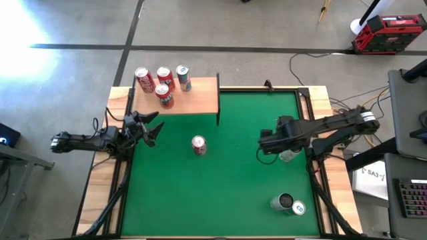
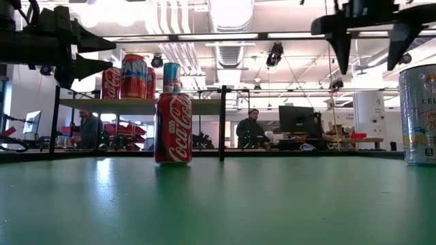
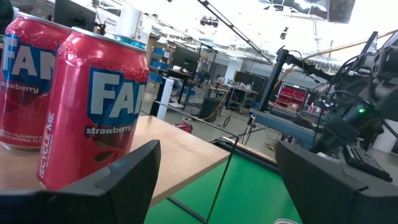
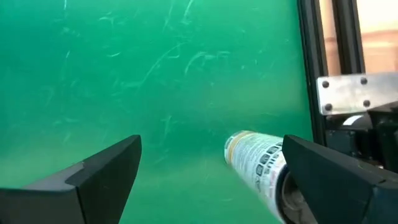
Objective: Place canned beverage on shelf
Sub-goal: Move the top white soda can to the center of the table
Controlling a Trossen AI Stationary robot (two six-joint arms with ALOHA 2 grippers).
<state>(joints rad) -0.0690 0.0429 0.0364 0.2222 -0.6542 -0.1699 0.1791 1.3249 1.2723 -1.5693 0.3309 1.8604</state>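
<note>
The shelf [image 1: 193, 100], a light-wood board on black legs, stands at the mat's far left and bears several cans [image 1: 165, 79], among them red Fanta cans [image 3: 93, 106]. A red Coca-Cola can [image 1: 199, 145] [image 2: 173, 128] stands upright on the green mat. A silver can [image 2: 417, 116] [image 4: 255, 163] stands on the mat at the right. My left gripper [image 1: 151, 127] [image 3: 217, 186] is open and empty, level, just off the shelf's near edge. My right gripper [image 1: 265, 143] [image 2: 368, 47] [image 4: 211, 180] is open and empty, above the mat beside the silver can.
Another can [image 1: 288, 204] sits near the mat's near right corner. Black frame rails [image 4: 326, 56] run along the mat's right side. The green mat [image 1: 233, 187] is open between the Coca-Cola can and the right gripper. People sit in the room beyond the table [image 2: 251, 129].
</note>
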